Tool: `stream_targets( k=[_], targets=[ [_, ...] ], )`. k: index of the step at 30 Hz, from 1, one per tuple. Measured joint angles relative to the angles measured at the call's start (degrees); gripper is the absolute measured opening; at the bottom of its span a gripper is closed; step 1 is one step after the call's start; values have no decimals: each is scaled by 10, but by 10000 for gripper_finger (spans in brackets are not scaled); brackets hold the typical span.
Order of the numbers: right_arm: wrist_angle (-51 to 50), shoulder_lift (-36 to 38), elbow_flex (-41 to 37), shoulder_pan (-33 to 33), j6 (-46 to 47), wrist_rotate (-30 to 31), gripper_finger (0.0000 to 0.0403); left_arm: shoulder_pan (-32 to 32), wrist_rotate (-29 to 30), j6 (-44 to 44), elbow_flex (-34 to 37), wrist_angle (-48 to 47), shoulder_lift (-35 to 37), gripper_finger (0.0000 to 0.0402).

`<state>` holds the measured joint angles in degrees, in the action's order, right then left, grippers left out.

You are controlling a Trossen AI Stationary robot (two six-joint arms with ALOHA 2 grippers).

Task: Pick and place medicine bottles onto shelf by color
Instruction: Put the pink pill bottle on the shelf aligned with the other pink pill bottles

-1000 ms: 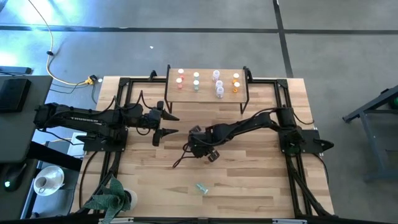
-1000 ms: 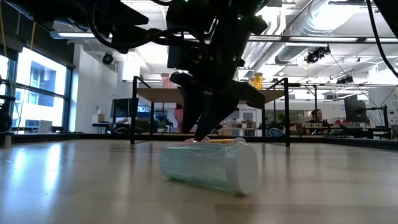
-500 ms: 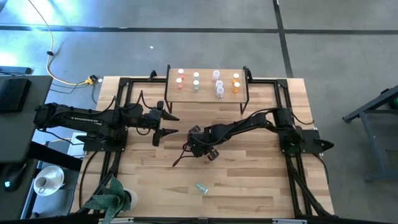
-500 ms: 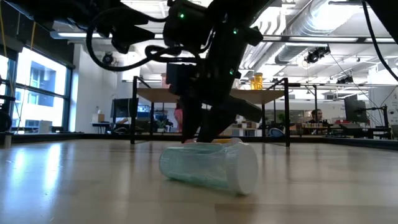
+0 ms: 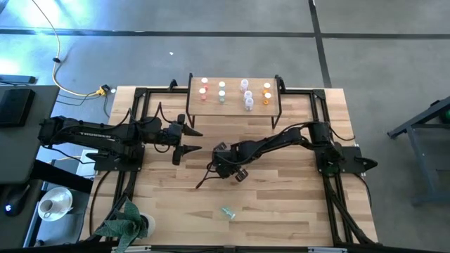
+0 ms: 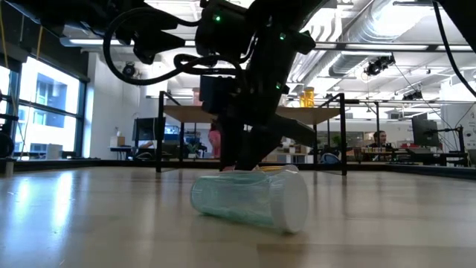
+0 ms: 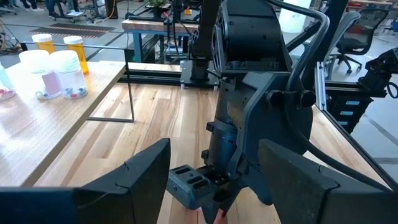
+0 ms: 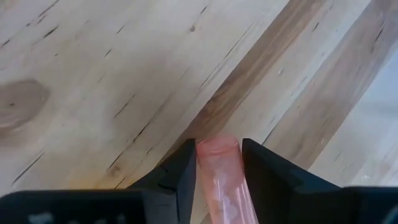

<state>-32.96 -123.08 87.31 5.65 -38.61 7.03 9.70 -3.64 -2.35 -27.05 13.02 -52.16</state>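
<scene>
My right gripper (image 5: 214,167) is low over the middle of the table, shut on a red-pink bottle (image 8: 219,171). A pale green bottle (image 5: 227,211) lies on its side near the table's near edge, large in the low view (image 6: 249,201). The shelf (image 5: 232,107) stands at the far edge on thin black legs and bears several upright bottles (image 5: 246,95), red-pink, green, clear and orange. My left gripper (image 5: 193,138) hangs open and empty left of centre, facing my right gripper (image 7: 217,186). My right gripper pinches the red-pink bottle's body (image 8: 217,155) between its two fingers (image 8: 183,174), one on each side. The fingers point down at the table and lie along the bottle. The bottle's end is at the fingertips, close to the wood; whether it rests on the table I cannot tell.
Black frame rails (image 5: 137,126) run along the table's left and right sides. A dark cable (image 5: 204,181) trails from my right gripper. A potted plant (image 5: 126,223) stands at the near left corner. Bare wood lies between the shelf and the grippers.
My right gripper has shifted a little toward the table's left edge and settled lower over the table, its fingers around the red-pink bottle. The green bottle has stayed where it lay.
</scene>
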Motion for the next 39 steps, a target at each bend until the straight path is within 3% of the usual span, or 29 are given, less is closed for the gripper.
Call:
stream_targets(
  k=[8, 15, 31, 39],
  targets=[
    [4, -3, 9, 0, -6, 27, 88, 0, 0, 0, 0, 0, 0, 234],
    [-27, -1, 64, 0, -1, 49, 82, 0, 0, 1, 0, -4, 0, 234],
    [-255, 0, 288, 1, 59, -14, 81, 0, 0, 30, 0, -32, 0, 234],
    [-348, 14, 326, 1, 110, -19, 80, 0, 0, 30, 0, -36, 0, 234]
  ],
)
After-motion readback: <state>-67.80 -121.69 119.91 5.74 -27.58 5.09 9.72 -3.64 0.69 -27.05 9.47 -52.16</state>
